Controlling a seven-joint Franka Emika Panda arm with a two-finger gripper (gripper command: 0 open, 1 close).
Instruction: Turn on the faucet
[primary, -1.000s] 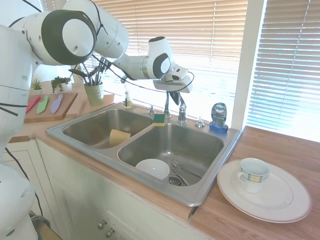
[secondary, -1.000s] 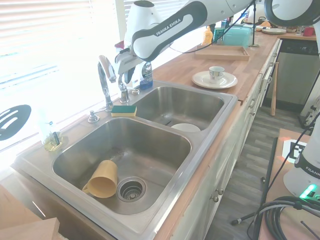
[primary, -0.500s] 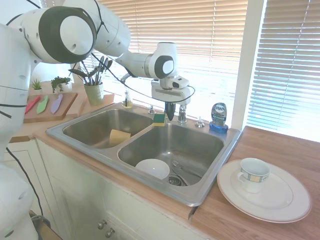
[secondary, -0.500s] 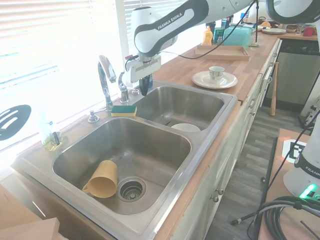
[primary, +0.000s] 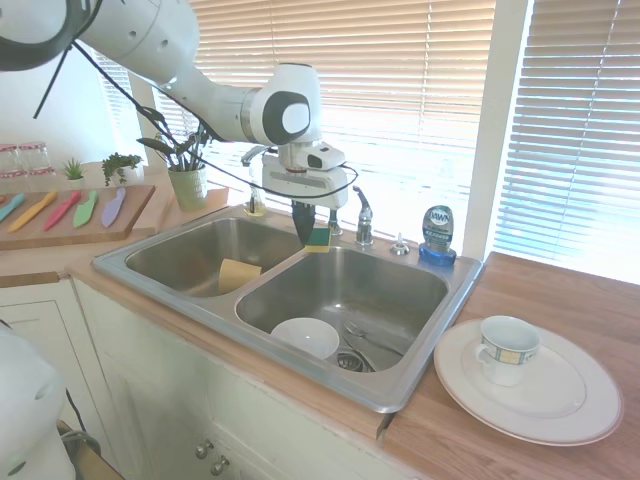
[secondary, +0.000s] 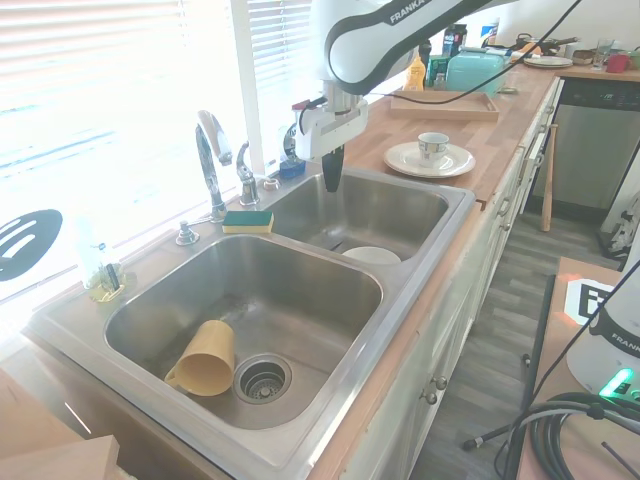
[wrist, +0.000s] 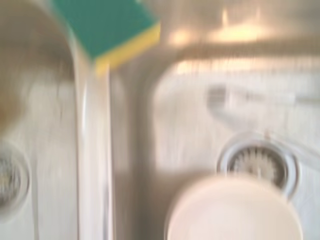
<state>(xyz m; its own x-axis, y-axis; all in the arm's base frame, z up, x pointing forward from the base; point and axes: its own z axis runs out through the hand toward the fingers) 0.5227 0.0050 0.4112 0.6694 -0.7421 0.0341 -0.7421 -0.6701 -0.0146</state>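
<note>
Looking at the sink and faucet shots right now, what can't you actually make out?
- Whether water runs from the faucet: its spout sits against the bright window glare in the second exterior view, and no stream shows.
- The spout in the first exterior view: the gripper and wrist cover part of it.
- Gripper fingers: too dark and small in both exterior views to tell if they are open.
- Utensil by the white bowl: motion-blurred in the wrist view.
</note>
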